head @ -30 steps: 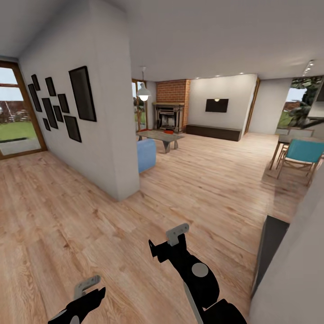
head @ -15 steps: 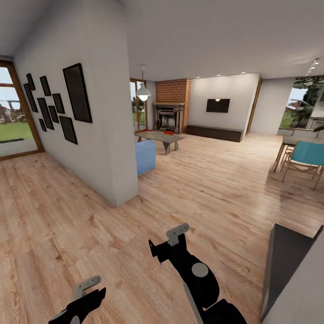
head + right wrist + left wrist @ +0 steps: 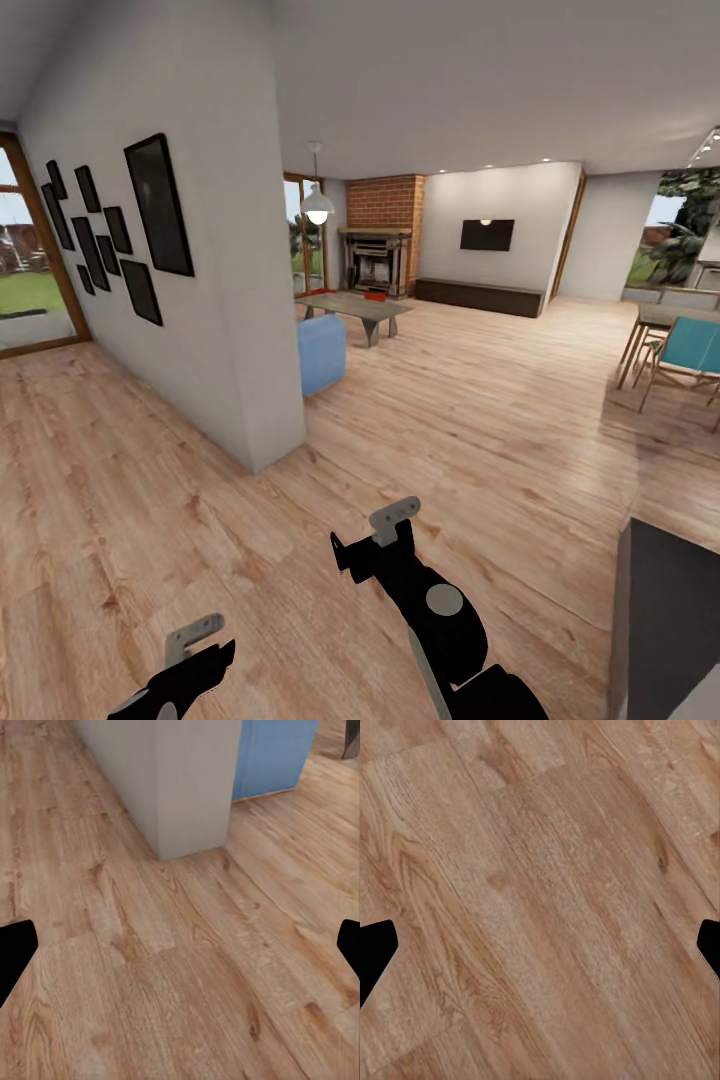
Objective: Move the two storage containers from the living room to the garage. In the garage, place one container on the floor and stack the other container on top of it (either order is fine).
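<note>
Wood plank floor (image 3: 480, 420) runs to living room w/ brick fireplace (image 3: 384, 232). Red shapes behind far coffee table (image 3: 356, 306), beside blue sofa (image 3: 320, 352). Left gripper (image 3: 540, 945) & right gripper (image 3: 180, 945) both spread wide, holding nothing.

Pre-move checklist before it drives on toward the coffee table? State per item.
1. Path ahead: ok. Bare wood plank floor runs up to the coffee table.
2. Wall corner on the left side: ok, set apart from both arms, but near the route.
3. Dark cabinet at the right side: cannot tell how much room it leaves.
4. Left gripper: ok, the left wrist view shows its fingers spread wide, nothing between them.
5. Right gripper: ok, the right wrist view shows the same, empty.
6. Containers located: cannot tell. Small red shapes show at the far side of the table, too small to identify.
</note>
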Available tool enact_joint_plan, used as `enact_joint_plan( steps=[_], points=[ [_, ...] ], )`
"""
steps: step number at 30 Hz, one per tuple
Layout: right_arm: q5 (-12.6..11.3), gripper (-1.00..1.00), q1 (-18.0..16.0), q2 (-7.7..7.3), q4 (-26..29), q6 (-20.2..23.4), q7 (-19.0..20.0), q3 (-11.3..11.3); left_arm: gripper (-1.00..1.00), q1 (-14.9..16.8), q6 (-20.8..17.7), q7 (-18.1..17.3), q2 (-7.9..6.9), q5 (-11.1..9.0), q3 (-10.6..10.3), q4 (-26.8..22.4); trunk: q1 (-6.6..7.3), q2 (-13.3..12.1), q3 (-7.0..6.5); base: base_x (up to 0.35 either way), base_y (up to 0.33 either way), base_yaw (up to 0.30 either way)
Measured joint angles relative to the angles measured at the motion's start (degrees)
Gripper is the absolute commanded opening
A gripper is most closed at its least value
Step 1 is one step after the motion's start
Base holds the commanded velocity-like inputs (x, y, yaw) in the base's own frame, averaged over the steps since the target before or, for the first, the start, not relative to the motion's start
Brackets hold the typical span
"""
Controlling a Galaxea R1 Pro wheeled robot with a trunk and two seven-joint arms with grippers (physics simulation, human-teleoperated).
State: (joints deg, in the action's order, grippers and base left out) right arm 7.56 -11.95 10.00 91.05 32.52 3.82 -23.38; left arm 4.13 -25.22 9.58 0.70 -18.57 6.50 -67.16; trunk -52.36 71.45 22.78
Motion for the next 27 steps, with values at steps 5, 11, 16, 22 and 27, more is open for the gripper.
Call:
enact_joint_plan(
  steps=[5, 11, 16, 22, 27],
  points=[
    [0.0, 1.00, 0.0, 0.00, 0.0, 0.0, 0.0, 0.0, 1.00, 0.0, 0.0, 0.0, 0.00, 0.0, 0.0, 0.0, 0.00, 0.0, 0.00, 0.338, 0.000, 0.000],
    [0.0, 1.00, 0.0, 0.00, 0.0, 0.0, 0.0, 0.0, 1.00, 0.0, 0.0, 0.0, 0.00, 0.0, 0.0, 0.0, 0.00, 0.0, 0.00, 0.338, 0.000, 0.000],
    [0.0, 1.00, 0.0, 0.00, 0.0, 0.0, 0.0, 0.0, 1.00, 0.0, 0.0, 0.0, 0.00, 0.0, 0.0, 0.1, 0.00, 0.0, 0.00, 0.338, 0.000, 0.000],
    [0.0, 1.00, 0.0, 0.00, 0.0, 0.0, 0.0, 0.0, 1.00, 0.0, 0.0, 0.0, 0.00, 0.0, 0.0, 0.1, 0.00, 0.0, 0.00, 0.338, 0.000, 0.000],
    [0.0, 1.00, 0.0, 0.00, 0.0, 0.0, 0.0, 0.0, 1.00, 0.0, 0.0, 0.0, 0.00, 0.0, 0.0, 0.1, 0.00, 0.0, 0.00, 0.338, 0.000, 0.000]
  ],
)
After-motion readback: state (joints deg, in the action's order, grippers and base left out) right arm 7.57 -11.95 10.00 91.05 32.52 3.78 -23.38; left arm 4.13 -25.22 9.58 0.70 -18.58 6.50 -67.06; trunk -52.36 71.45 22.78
